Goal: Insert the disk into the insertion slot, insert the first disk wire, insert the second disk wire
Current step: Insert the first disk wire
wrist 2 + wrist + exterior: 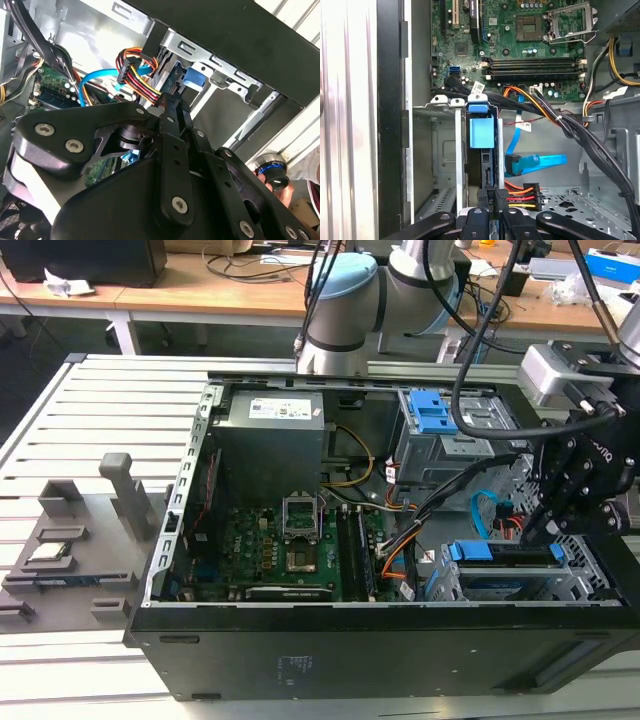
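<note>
The disk [505, 558], in its blue carrier [482, 132], sits inside the silver insertion slot [572, 585] at the case's front corner on the exterior view's right. My gripper [533, 532] reaches down at the disk's rear edge. Its fingers [486, 199] are close together on the black plug of the first disk wire, a red, orange and yellow bundle [522, 196] that also appears in the second wrist view [145, 85]. The second disk wire [536, 162], flat and light blue, hangs loose beside the disk with its plug [513, 165] free. My gripper [174, 100] hides the plug's seating.
Thick black cables [590, 145] cross the case above the slot. A grey cage with blue pull tabs [438, 420] stands behind. The motherboard [285, 540] and power supply [270, 425] fill the case's left. A grey fixture [70, 550] lies outside on the slatted table.
</note>
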